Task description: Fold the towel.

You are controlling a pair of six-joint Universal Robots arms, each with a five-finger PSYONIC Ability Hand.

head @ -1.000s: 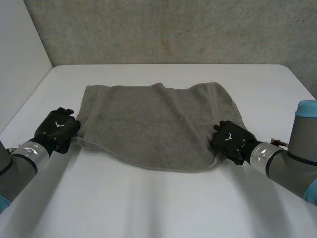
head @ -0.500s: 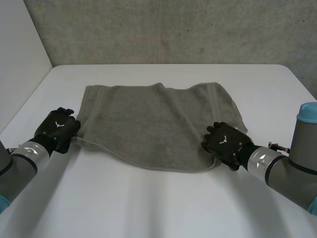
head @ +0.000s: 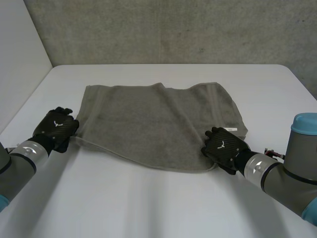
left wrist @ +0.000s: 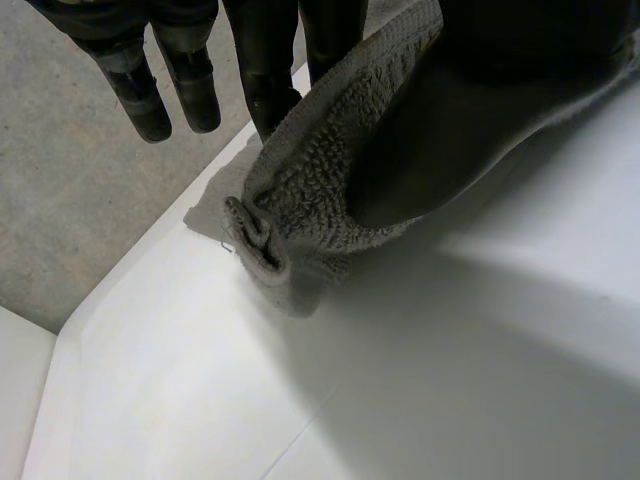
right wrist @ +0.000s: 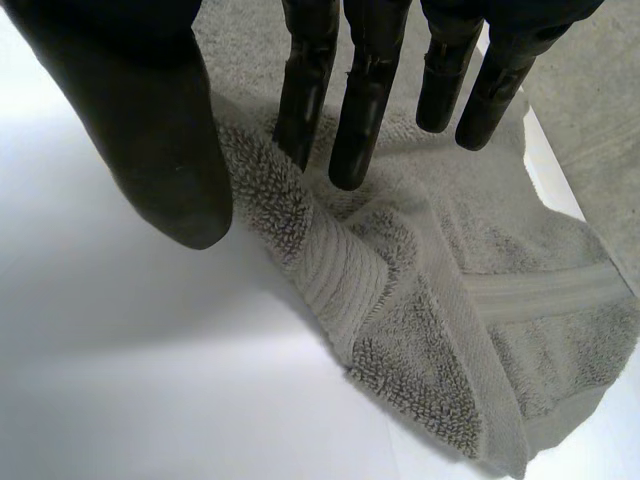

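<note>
A grey towel (head: 158, 119) lies spread flat on the white table (head: 163, 198). My left hand (head: 55, 130) is at the towel's near left corner. In the left wrist view that corner of the towel (left wrist: 320, 190) is bunched and lifted off the table, pinched between the fingers (left wrist: 265, 90) and the thumb. My right hand (head: 223, 148) rests at the near right corner. There its straight fingers (right wrist: 365, 90) touch the towel (right wrist: 450, 300), which is rucked into a ridge. The thumb (right wrist: 150, 130) stands apart on the bare table beside the towel's edge.
A grey concrete wall (head: 173, 29) runs behind the table's far edge, and a white panel (head: 20, 59) stands at the far left. Bare tabletop lies in front of the towel, between my two arms.
My right hand has slid nearer and a little left along the towel's right edge to its near corner, rucking the cloth. The left hand has kept its hold and place.
</note>
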